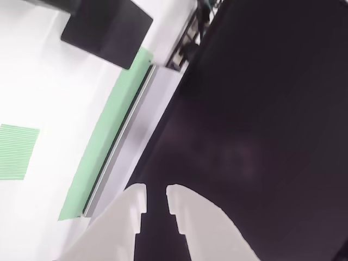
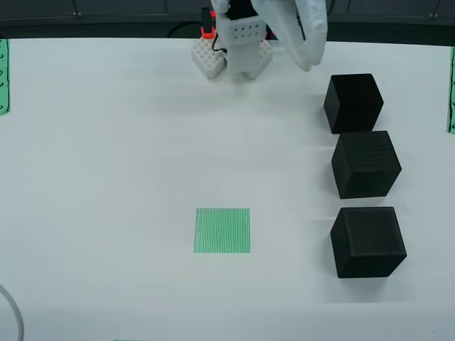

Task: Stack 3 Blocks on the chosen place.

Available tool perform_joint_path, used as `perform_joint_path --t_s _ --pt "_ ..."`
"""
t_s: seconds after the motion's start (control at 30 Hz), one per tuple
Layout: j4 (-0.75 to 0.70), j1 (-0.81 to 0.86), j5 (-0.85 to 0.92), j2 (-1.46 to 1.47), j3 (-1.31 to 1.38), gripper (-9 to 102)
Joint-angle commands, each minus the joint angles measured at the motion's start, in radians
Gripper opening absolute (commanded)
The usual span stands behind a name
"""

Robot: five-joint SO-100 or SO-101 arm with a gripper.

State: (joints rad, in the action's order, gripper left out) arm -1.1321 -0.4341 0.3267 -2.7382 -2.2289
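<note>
Nearest the overhead camera, three blocks [image 2: 368, 241] sit in a column on the counter [image 2: 106, 142], right of the striped patch [image 2: 222, 230] — fingers [image 1: 155, 197] slightly parted, empty, hovering beyond the farthest block.

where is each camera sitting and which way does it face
The view that rides on the gripper: looks along the white fingers, slightly parted and empty, tilted over the white table, the striped green patch and a large black panel.
The view from above: fixed, looking down on the table, three black blocks in a column on the right, and the arm's base at the top edge.
Both views share the green patch, bare.
</note>
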Motion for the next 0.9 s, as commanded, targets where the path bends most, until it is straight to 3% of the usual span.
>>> perform_joint_path --t_s 0.0,0.17,0.47,0.87 --pt "-0.11 -0.091 0.02 0.037 0.143 0" --pt "-0.221 -0.143 0.037 0.135 0.31 0" --pt "-0.364 -0.063 0.36 0.397 0.549 0" --pt "-0.402 0.043 0.535 0.726 0.657 0"
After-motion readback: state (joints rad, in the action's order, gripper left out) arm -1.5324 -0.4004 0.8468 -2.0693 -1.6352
